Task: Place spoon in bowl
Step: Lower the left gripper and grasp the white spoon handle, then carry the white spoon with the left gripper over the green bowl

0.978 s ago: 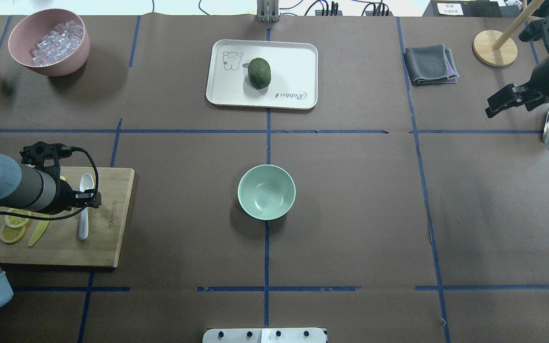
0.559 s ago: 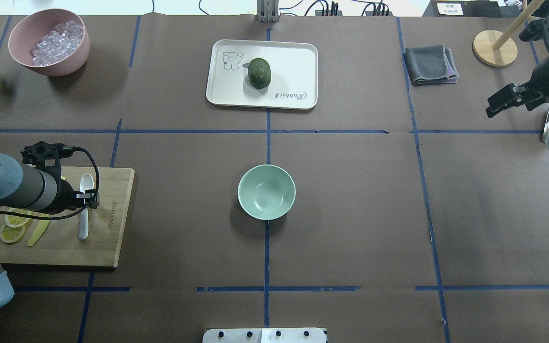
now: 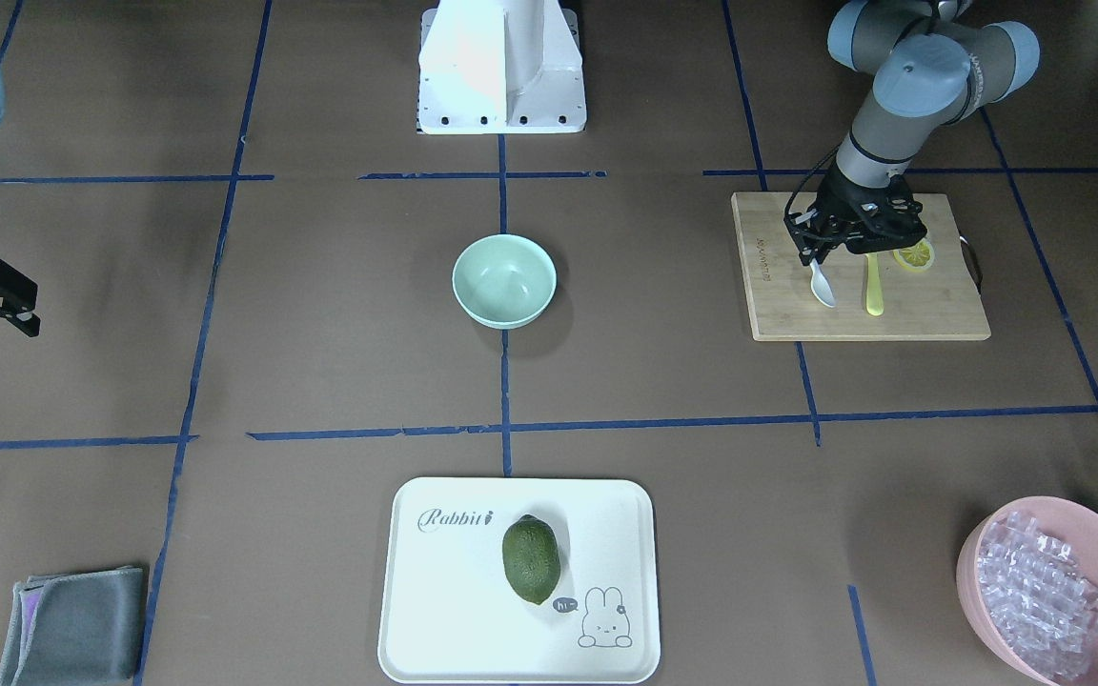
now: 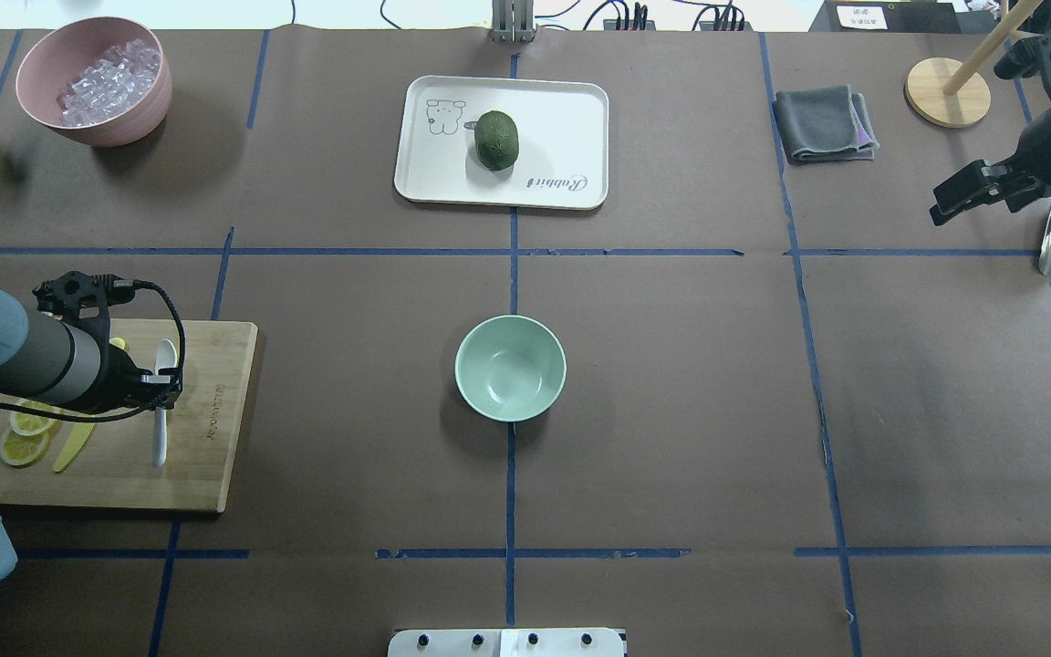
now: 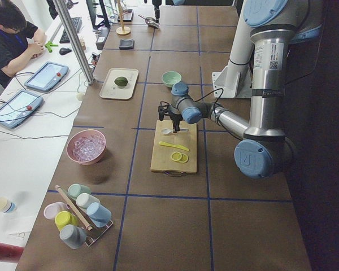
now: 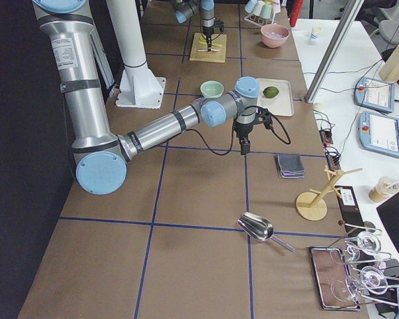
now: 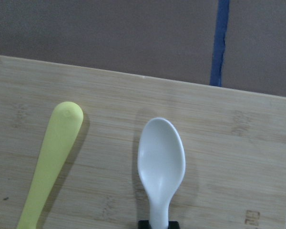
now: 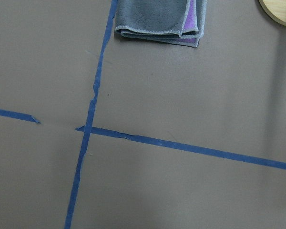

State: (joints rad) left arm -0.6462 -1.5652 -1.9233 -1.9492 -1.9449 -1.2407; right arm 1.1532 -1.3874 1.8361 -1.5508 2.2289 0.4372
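Change since earlier frame: the left arm has barely moved over the cutting board, and the left pincer has now closed on the spoon's handle. The handle shows thinner in the overhead view.
Spoon position: the spoon is held just above the cutting board, scoop pointing away from the robot, just beside the yellow knife and not touching it.
Left pincer state: in the left wrist view its dark tips hug the spoon's neck on both sides. It appears clamped on the handle, with the spoon just starting to rise.
Right pincer state: the right pincer has its jaws apart and hangs idle at the far right edge of the tabletop, holding nothing.
Bowl: the bowl stands upright at the centre of the tabletop, well apart from the board, with nothing inside.
Step in hand: securing the grasp on the spoon, by my judgement.
Next move calls for: a straight lift clear of the board and knife. Then a carry rightward to above the bowl, lowering and release inside its rim.
Risk: the slim handle may swivel in the grip.
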